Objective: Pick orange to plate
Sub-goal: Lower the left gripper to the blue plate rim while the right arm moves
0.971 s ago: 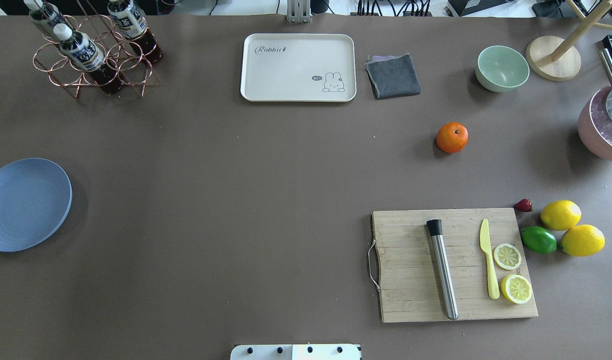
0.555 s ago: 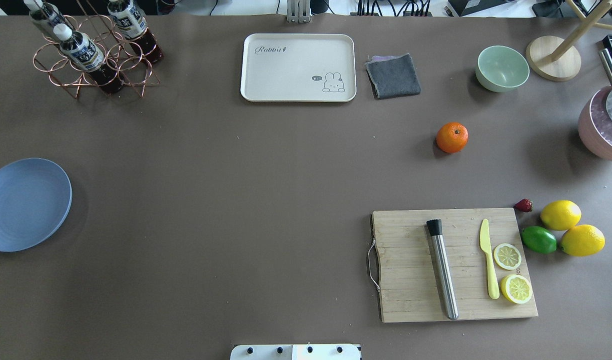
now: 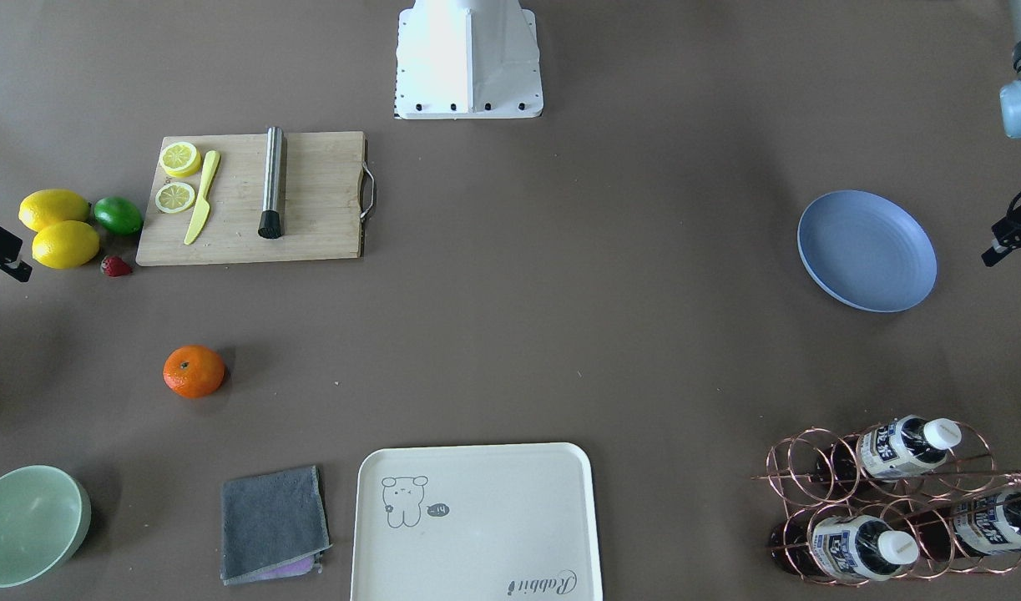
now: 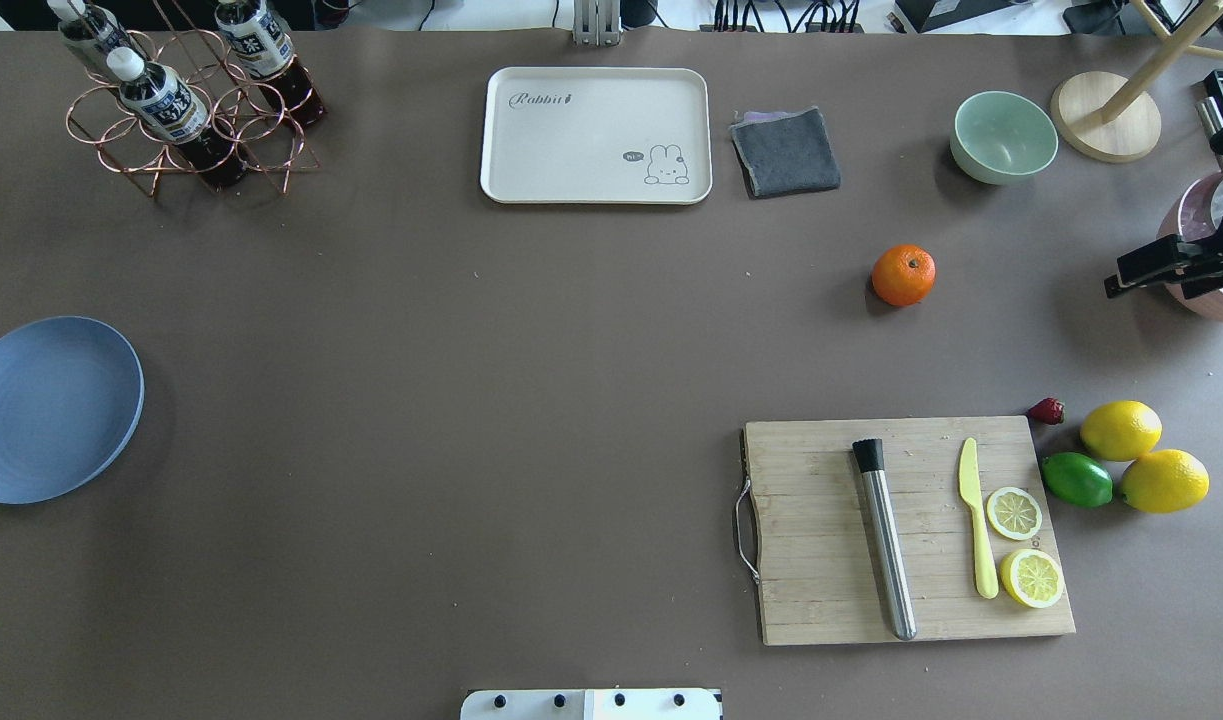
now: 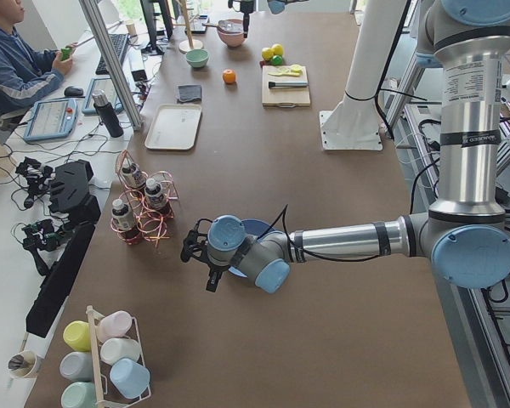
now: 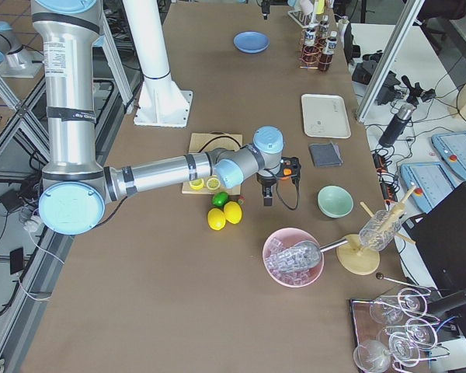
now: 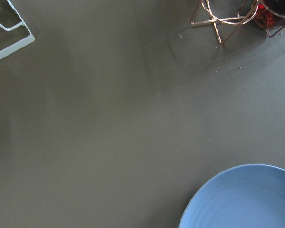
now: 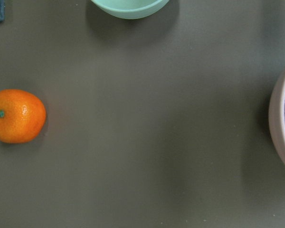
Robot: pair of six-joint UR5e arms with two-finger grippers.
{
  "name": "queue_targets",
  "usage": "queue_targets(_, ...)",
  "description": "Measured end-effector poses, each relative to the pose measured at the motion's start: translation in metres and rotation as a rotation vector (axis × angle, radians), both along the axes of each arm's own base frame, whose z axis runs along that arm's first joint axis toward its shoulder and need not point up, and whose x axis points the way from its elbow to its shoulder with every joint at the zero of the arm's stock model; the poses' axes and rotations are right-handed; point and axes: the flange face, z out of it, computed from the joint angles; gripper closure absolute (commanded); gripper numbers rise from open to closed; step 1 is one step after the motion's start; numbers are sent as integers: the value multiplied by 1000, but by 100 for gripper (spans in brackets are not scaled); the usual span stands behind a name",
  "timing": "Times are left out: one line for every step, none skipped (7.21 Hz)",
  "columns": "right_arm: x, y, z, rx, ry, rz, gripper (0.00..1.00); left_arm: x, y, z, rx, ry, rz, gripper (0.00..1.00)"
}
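Observation:
The orange (image 4: 903,275) sits alone on the brown table, right of centre, between the mint bowl and the cutting board; it also shows as the orange (image 3: 194,371) and the orange (image 8: 17,116) at the left of the right wrist view. The blue plate (image 4: 51,408) lies bare at the table's far left edge, also seen as the plate (image 3: 866,250) and the plate (image 7: 242,197). My right gripper (image 4: 1121,282) pokes in at the right edge, well right of the orange; its jaws do not show. My left gripper (image 3: 998,250) hangs beside the plate, jaws unclear.
A cutting board (image 4: 821,540) carries a steel muddler, a yellow knife and lemon slices. Two lemons (image 4: 1121,430), a lime (image 4: 1076,480) and a strawberry lie to its right. A mint bowl (image 4: 1004,135), pink bowl (image 6: 295,256), grey cloth (image 4: 786,150), cream tray (image 4: 596,135) and bottle rack (image 4: 186,110) line the back.
My right gripper has come into the overhead view at the right edge, over the pink bowl, moving toward the orange. The orange and plate have not moved.

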Motion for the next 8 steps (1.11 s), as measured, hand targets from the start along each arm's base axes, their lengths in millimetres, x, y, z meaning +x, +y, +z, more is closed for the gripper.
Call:
queue_targets(-9,0,-5,3,-2,6,0,30,5,17,9,1,18,2)
queue_targets(-13,-1,-7,7,-3,8,0,47,10,25,12,6,31,3)
queue_targets(-14,-1,-9,8,-3,9,0,56,15,29,13,11,42,12)
queue_targets(-15,-1,-9,9,-4,9,0,58,19,31,17,21,53,49)
queue_targets(-15,-1,-10,11,-5,9,0,59,25,32,20,40,71,71)
queue_targets(-15,-1,-10,11,-5,9,0,59,30,32,22,60,89,75)
queue_targets(-15,-1,-10,11,-5,9,0,57,37,34,25,73,100,80)
queue_targets(-15,-1,-10,11,-5,9,0,56,41,36,26,78,104,94)
